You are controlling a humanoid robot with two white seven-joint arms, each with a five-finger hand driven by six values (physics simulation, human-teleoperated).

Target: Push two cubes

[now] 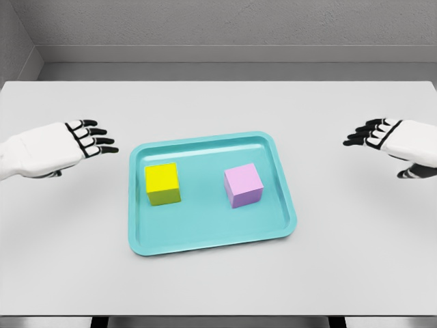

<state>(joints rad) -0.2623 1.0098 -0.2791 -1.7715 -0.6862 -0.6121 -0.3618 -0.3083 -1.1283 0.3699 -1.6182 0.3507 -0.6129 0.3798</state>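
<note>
On teal tray (205, 242), yellow cube (162, 179), lilac cube (242, 182)

This is a bare simulated test space rather than any lived-in room — everything in it has the flat, textureless look of a render. A plain pale-grey bench (218, 280) fills most of the view, its surface unmarked and evenly lit. Behind it stands a grey wall (225, 24) with a faint speckled finish, meeting a side wall at the upper left corner. The only furnishings are a glossy teal tray (205, 236) and two clean-edged cubes — a yellow cube (162, 183) and a pink cube (243, 184) — simple props typical of a robot manipulation trial set-up.
</note>
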